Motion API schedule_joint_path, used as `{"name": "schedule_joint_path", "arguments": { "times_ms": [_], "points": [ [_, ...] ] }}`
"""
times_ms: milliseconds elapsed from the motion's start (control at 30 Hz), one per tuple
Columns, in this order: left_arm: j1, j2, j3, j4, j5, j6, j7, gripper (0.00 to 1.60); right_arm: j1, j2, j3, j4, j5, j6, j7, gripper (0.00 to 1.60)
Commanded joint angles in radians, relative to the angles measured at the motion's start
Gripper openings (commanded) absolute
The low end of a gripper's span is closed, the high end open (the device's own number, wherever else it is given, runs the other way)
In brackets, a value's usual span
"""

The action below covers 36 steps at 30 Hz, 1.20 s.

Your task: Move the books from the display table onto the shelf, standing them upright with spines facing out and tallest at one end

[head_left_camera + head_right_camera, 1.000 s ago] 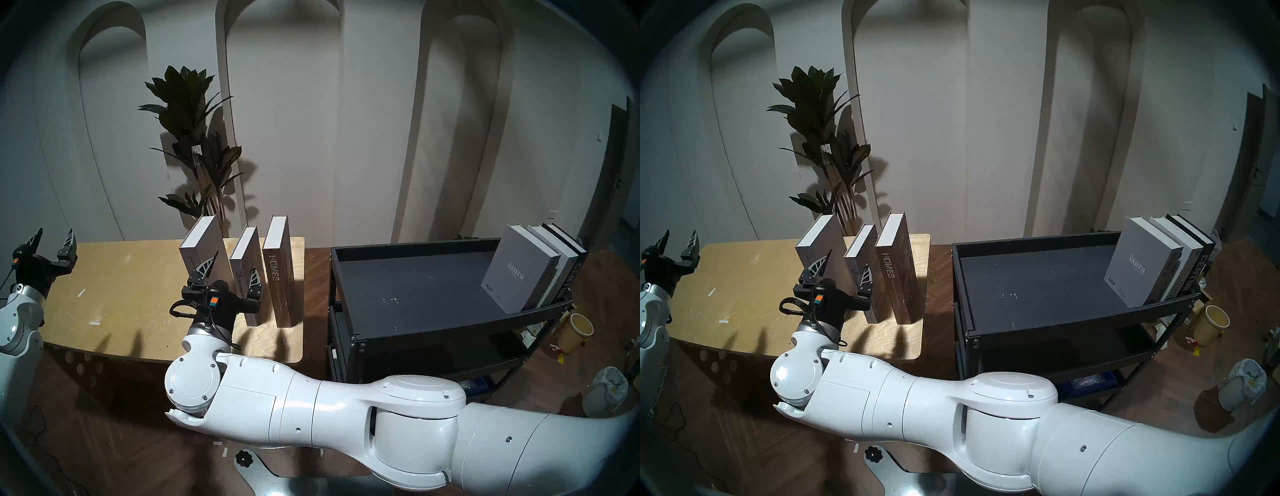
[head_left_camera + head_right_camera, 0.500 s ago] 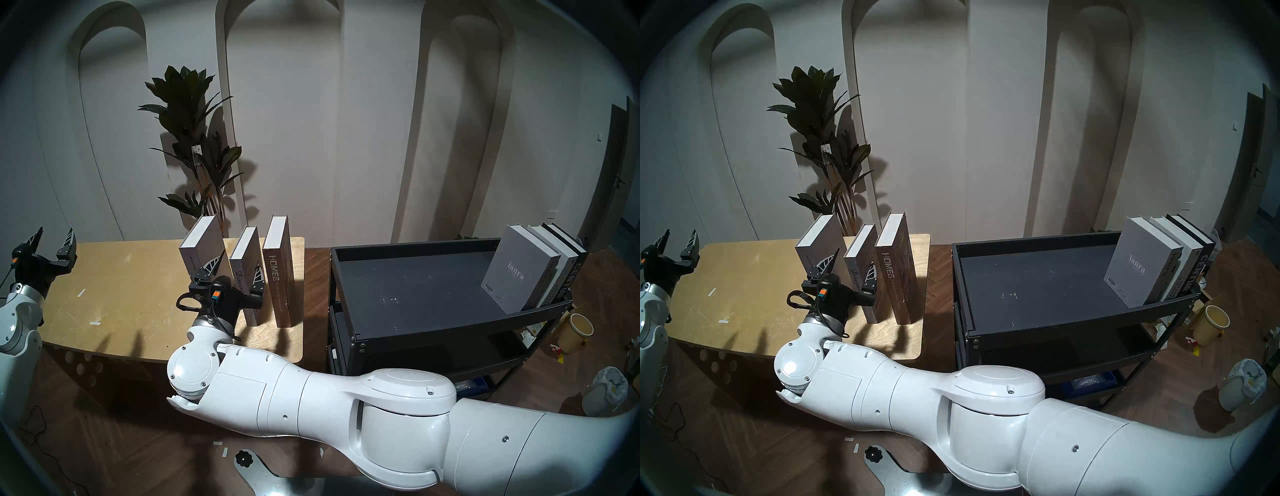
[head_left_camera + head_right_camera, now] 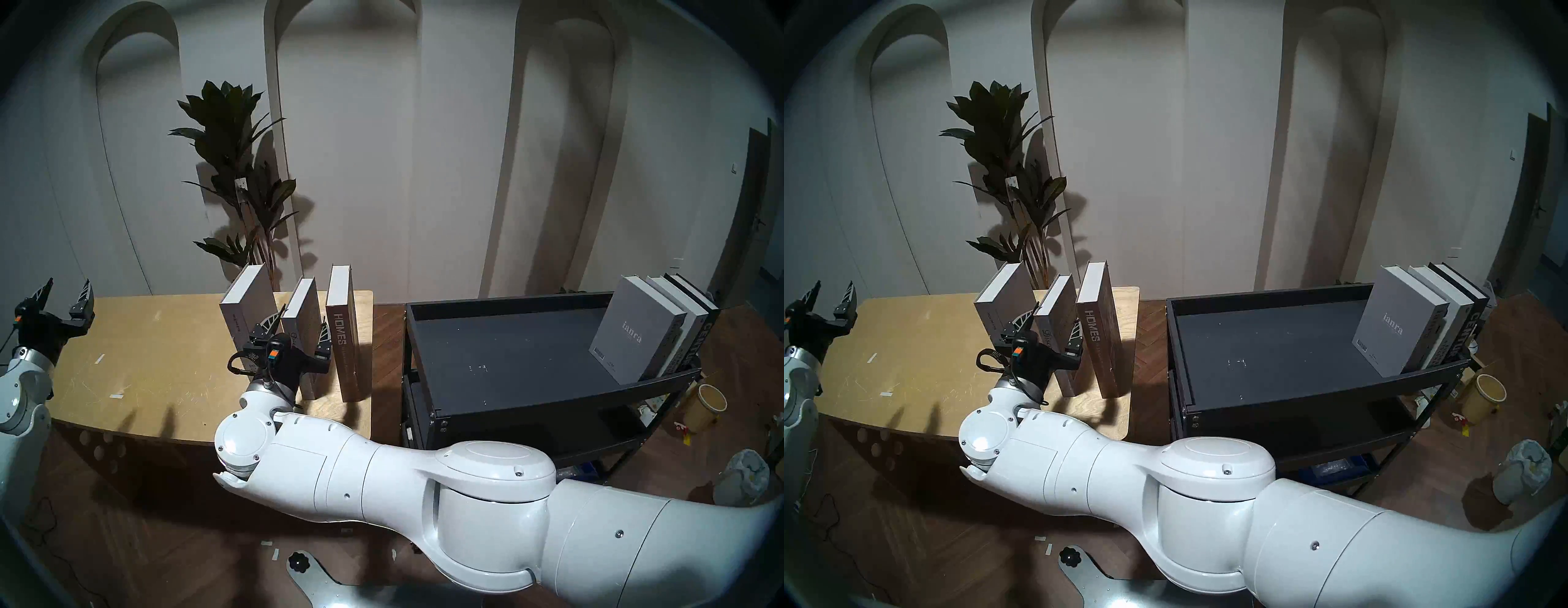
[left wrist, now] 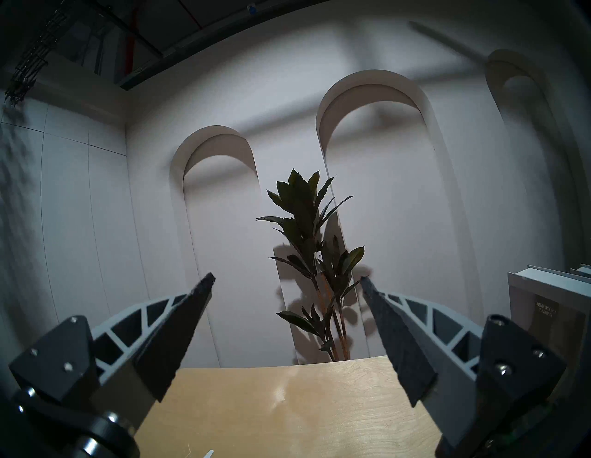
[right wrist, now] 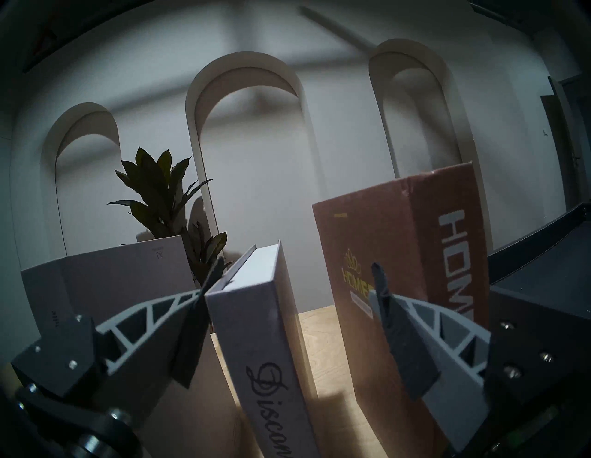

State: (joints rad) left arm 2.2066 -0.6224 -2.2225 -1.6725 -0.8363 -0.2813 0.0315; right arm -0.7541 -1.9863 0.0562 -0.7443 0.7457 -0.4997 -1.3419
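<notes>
Right gripper (image 5: pixel 297 278) spread wide, straddling the "Discontent" book (image 5: pixel 271 335), one finger each side of its spine end, nothing clamped yet; left gripper (image 3: pixel 63 297) also spread and empty, parked over the far left end of the plywood display table (image 3: pixel 148 361); "Discontent" stands upright mid-row on the table's right part, grey book (image 3: pixel 246 305) just beside it on the left, brown "HOMES" book (image 3: pixel 343 335) just beside on the right, gaps narrow; three books already upright on the black rack's top tray (image 3: pixel 509 339), leaning at its right end, "CENTURY" (image 3: pixel 706 339) outermost; judgement: thick hardcover, stiff boards, likely heavy for a two-finger pinch, matte cover probably moderate grip; pinch across both covers near the spine, about mid-height, so it won't fan open or pivot; risk: fingers nudging the neighbours and toppling them; whether the left finger already touches the cover, can't tell.
</notes>
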Motion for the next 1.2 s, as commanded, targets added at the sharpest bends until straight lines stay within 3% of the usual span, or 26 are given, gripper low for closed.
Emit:
{"name": "schedule_joint_path", "arguments": {
  "times_ms": [0,667,1167],
  "points": [
    [-0.007,0.004,-0.021,-0.007,0.003,-0.003,0.004,1.6,0.023,-0.021,-0.004,-0.003,0.006,0.007,-0.084,1.6],
    [-0.009,0.005,-0.017,-0.005,0.002,-0.004,0.006,1.6,0.09,-0.021,-0.001,-0.01,0.035,0.082,0.013,1.6],
    [-0.01,0.005,-0.015,-0.004,0.002,-0.004,0.006,1.6,0.088,-0.021,-0.015,0.005,0.058,0.126,0.08,1.6]
  ]
}}
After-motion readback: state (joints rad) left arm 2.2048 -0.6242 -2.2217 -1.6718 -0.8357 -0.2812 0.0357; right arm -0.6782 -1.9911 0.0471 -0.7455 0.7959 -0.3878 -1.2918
